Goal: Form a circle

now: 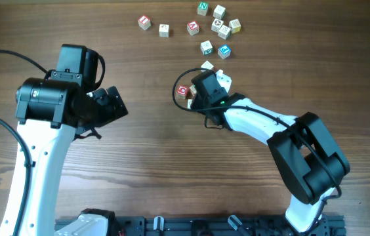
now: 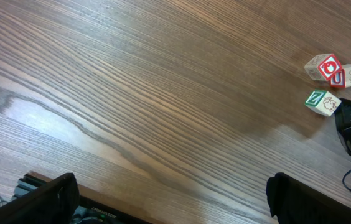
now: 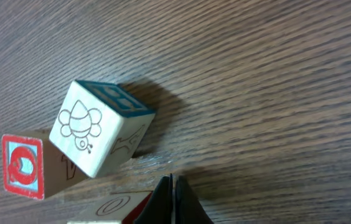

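Near the middle of the worktop (image 1: 159, 151), the cluster of small pale wooden letter cubes (image 2: 332, 70), one red-faced, sits just beside the right pincer (image 3: 170, 190), pinched fully closed on nothing. The left pincer (image 1: 111, 105) gapes wide, empty. The cubes look light, rigid and likely to slide: pinch opposite flat faces, or nudge a side.

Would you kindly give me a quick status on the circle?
Left gripper open. Right gripper shut at three-cube cluster. No ring formed; loose cubes scattered beyond.

Dark wood-grain table (image 1: 159, 151). On it: three-cube cluster (image 2: 332, 67), one face red; scatter of lettered cubes (image 1: 224, 30) toward the far edge.
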`<state>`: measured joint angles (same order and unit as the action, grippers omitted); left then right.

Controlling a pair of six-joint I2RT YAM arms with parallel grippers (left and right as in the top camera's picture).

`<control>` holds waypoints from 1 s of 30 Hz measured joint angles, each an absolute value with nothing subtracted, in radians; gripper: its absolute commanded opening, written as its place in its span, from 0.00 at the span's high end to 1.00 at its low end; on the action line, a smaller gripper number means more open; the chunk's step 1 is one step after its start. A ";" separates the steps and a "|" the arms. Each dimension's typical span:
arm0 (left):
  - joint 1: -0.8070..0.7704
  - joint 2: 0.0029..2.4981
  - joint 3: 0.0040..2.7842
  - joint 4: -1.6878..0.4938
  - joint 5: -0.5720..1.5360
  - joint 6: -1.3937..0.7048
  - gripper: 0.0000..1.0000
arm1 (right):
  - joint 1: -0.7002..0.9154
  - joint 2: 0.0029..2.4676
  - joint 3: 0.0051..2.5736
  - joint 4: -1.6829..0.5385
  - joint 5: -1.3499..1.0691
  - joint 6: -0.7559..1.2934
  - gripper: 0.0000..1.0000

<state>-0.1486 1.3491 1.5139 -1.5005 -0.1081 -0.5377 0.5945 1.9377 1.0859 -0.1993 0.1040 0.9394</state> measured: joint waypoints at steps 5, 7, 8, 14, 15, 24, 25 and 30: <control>-0.149 1.349 1.514 -1.501 -0.108 -0.538 0.00 | 0.595 1.938 1.086 -0.198 0.081 0.936 0.96; -0.149 1.349 1.514 -1.500 -0.108 -0.538 0.00 | 0.595 1.938 1.086 -0.194 0.076 0.937 0.96; -0.149 1.349 1.514 -1.501 -0.108 -0.538 0.00 | 0.595 1.938 1.086 -0.193 0.072 0.937 0.95; -0.149 1.349 1.514 -1.501 -0.108 -0.538 0.00 | 0.595 1.938 1.086 -0.181 0.052 0.936 0.96; -0.149 1.349 1.514 -1.501 -0.108 -0.538 0.00 | 0.595 1.938 1.086 -0.181 0.049 0.936 0.95; -0.149 1.349 1.514 -1.500 -0.108 -0.538 0.00 | 0.595 1.938 1.086 -0.170 0.041 0.937 0.96; -0.149 1.349 1.514 -1.501 -0.108 -0.538 0.00 | 0.595 1.938 1.086 -0.168 0.041 0.937 0.96; -0.149 1.349 1.514 -1.501 -0.108 -0.538 0.00 | 0.595 1.938 1.086 -0.157 0.041 0.937 0.95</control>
